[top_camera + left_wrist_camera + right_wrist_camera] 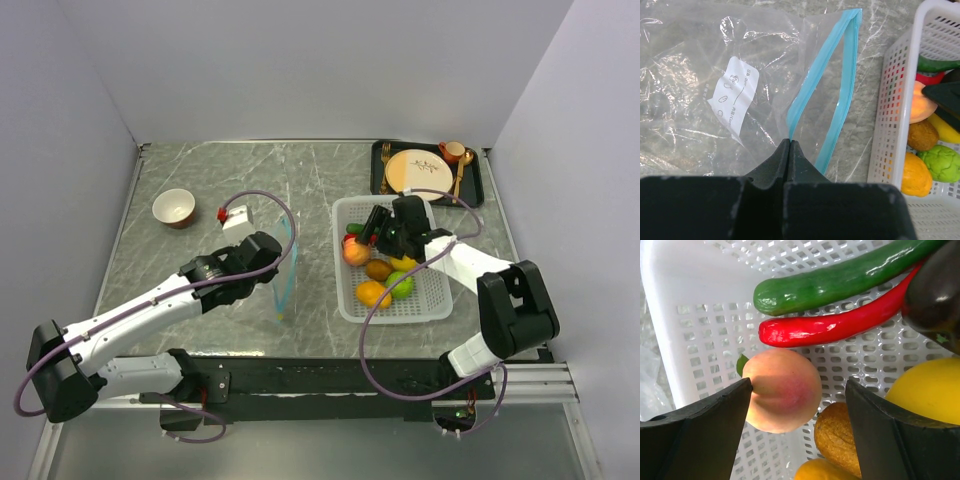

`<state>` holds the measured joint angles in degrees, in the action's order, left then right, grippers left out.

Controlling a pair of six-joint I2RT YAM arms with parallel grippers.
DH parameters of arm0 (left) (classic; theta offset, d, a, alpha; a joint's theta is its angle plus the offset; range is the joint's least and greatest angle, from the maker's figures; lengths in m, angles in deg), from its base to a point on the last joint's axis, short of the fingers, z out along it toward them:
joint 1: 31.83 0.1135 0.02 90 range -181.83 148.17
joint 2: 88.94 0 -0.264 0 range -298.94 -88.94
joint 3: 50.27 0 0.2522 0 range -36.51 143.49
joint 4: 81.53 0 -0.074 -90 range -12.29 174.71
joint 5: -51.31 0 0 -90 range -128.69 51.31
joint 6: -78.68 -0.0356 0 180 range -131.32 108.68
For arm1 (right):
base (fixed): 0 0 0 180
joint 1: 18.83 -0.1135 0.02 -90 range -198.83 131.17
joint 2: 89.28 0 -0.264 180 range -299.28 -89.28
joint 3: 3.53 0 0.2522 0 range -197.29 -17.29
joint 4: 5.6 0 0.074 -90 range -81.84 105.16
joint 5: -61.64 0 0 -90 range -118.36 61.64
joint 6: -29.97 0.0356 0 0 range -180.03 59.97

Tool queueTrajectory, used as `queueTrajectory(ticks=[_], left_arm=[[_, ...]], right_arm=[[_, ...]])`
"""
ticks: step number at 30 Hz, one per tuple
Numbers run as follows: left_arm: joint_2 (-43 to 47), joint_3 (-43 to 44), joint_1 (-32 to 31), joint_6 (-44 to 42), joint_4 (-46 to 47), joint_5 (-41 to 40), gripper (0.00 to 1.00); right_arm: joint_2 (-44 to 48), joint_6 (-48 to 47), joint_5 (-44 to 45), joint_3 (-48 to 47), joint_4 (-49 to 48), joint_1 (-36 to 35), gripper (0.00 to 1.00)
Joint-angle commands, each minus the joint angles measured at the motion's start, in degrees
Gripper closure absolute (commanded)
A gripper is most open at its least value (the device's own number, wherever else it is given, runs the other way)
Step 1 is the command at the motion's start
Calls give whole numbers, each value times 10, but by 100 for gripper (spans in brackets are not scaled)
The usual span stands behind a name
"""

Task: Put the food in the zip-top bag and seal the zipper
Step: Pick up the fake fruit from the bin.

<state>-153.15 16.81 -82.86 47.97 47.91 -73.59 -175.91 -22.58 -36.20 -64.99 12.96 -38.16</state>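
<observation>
A: Start at the near edge. What is the left gripper (790, 144) doing?

B: Its jaws are pressed together on one lip of the zipper (842, 95), with no gap between the fingers.

A: And the bag (700, 60)?

B: It sits mid-table (310, 170), somewhat nearer the near edge, between the left arm and the basket (338, 262). The clear plastic spreads left of the zipper, crumpled, with a white label (733, 95) on it. The two blue lips meet at the far end and spread apart toward the gripper, so the mouth gapes.

A: Where is the food (378, 270)?

B: All that I can see lies in the basket, on the right half of the table, near the bag's mouth but not touching it. At its near end are an orange round (915, 175) and a lime one (942, 162). Then come a brown one (922, 135) and a yellow piece (930, 390), with the peach (785, 390) farther in. Beyond it a red pepper (830, 325) and a cucumber (840, 280) lie side by side.

A: The right gripper (798, 384)?

B: It is down in the basket with its jaws wide apart, straddling the peach. One finger (695, 430) touches the peach's side. The other stands clear of it, close to the yellow piece. Nothing is clamped.

A: Past the basket?

B: A black tray (476, 195) in the far right corner carries a plate (412, 170), a cup (453, 150) and a spoon (460, 180). A bowl (173, 208) stands toward the far left corner.
</observation>
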Motion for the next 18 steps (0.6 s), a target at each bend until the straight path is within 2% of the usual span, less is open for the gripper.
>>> queueTrajectory(ticks=[1,13,14,15,17,18], left_arm=[[22,1,0,-8,22,-5,99],[29,-3,0,-2,15,-9,99],[31,-6,1,-1,16,-8,99],[34,-6,0,-1,17,-10,99],[35,-5,0,0,15,-11,99],[34,-4,0,0,12,-11,99]], right_arm=[[-6,-4,-41,-11,-14,-14,17],[-41,2,-58,-36,-1,-35,20],[-40,2,-57,-35,-1,-35,22],[-38,1,-54,-34,-4,-35,35],[-31,2,-53,-30,-5,-35,47],[-27,3,-50,-29,-4,-36,62]])
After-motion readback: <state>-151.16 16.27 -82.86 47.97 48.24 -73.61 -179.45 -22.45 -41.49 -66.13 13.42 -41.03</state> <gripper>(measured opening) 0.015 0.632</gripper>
